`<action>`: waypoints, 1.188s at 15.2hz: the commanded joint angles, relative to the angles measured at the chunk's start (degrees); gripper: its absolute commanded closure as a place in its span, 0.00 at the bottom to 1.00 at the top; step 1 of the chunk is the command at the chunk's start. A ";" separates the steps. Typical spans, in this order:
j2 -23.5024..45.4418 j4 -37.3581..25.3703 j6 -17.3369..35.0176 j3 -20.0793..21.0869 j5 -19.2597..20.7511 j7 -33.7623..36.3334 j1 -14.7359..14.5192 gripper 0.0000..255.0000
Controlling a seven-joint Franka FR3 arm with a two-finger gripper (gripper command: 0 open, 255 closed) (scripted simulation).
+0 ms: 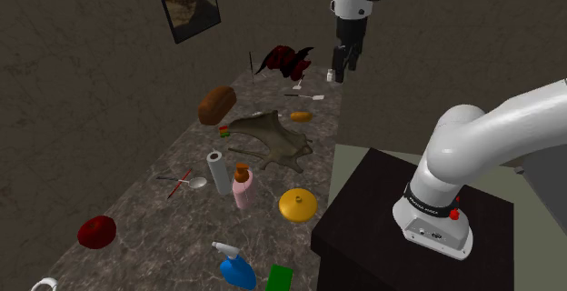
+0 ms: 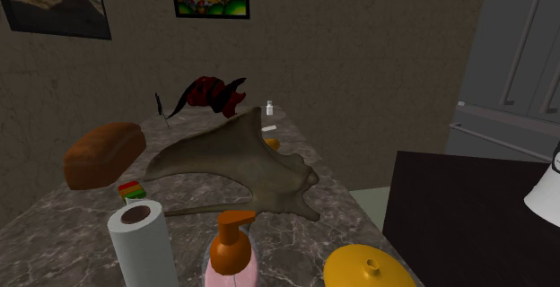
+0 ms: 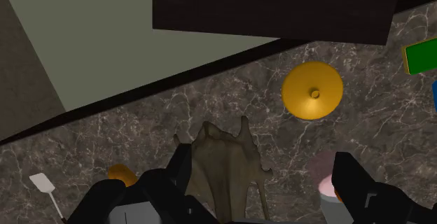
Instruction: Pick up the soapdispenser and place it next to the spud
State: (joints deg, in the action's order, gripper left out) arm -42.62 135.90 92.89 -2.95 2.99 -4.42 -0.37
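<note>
Nearest on the dark marbled counter (image 1: 154,216) are a blue spray bottle (image 1: 234,266) and a green block (image 1: 280,278), with a dark red lump (image 1: 97,231) off toward the shoulder view's left. A little farther in lies a yellow lid (image 1: 297,205) with a small knob, close to the counter edge by the black stand (image 1: 363,230).

The soap dispenser (image 1: 242,186), a pink bottle with an orange pump, stands upright just past the lid, and nothing is touching it. A white paper roll (image 1: 217,171) stands upright just beside it. Beyond these two a horned grey-brown object (image 1: 273,139) spreads over the middle of the counter, with a small striped block (image 1: 223,132) at its edge.

Farther on, a brown loaf (image 1: 216,105) sits near the wall. The potato (image 1: 300,115), a small orange-brown lump, lies past the horned object, well apart from the dispenser. A white spatula (image 1: 304,95) lies just behind it, and a red and black object (image 1: 283,59) sits at the far end.

The gripper (image 1: 342,69) hangs high near the middle of the counter. Its fingers (image 3: 171,184) stand apart with nothing between them.
</note>
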 commanded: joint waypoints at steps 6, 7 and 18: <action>5.88 2.43 8.12 3.42 -2.41 5.09 -1.28 0.00; 7.29 2.68 9.75 4.09 -2.83 6.08 -1.53 0.00; 26.80 -0.07 26.35 10.94 -4.98 16.83 -3.65 0.00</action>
State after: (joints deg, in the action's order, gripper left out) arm -17.76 136.30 117.71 7.44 -1.99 11.38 -3.88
